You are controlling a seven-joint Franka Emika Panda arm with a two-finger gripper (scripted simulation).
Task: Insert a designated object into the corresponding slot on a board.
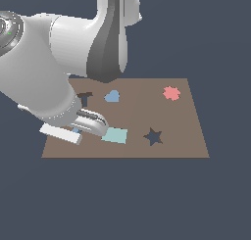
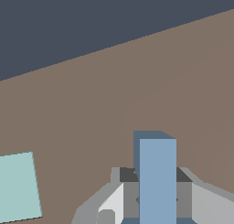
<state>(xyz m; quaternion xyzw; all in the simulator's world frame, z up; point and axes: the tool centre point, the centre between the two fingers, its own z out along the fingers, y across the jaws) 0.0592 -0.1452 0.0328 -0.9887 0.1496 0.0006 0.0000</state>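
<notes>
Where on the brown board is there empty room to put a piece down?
The board is bare between the pink piece and the star cutout, and along the front edge below the star. It is crowded at the exterior view's left, where the gripper, the T-shaped slot, the blue heart and the teal rectangle sit.

Dark slate-blue floor (image 1: pixel 122 200), flat brown board (image 1: pixel 181 131) lying directly on it, nothing else beside it

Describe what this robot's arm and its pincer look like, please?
The arm is a chain of fat, rounded, glossy white shells with a dark grey band at one joint. Its wrist ends in a flat white bar. The pincer has two blocky fingers, grey with darker tips, on a pale grey body. No cables or lettering show.
</notes>
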